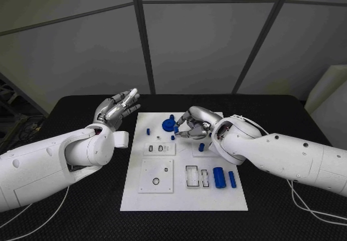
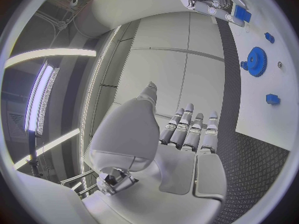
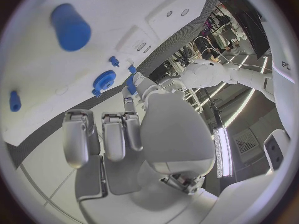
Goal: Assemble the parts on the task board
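Over the far edge of the task board (image 1: 184,201) the right hand (image 1: 191,125) hovers with its fingers curled inward; a small blue piece (image 1: 176,129) shows at the fingertips, and in the right wrist view a blue piece (image 3: 131,83) sits against one finger, so it looks pinched there, though the hold itself is partly hidden. Just beside it, on the board's far edge, stands the blue gear (image 1: 168,122), flat face up with its axis upright. The step in hand seems to be seating a small part near that gear; the next move likely calls for lining the piece over its seat and pressing straight down. The piece's long axis I cannot tell. The left hand (image 1: 119,108) is raised off the board's far left corner, fingers spread and straight, holding nothing. Near the board's right edge two blue cylinders (image 1: 219,177) lie side by side, long axes running from near edge to far edge, not yet placed.
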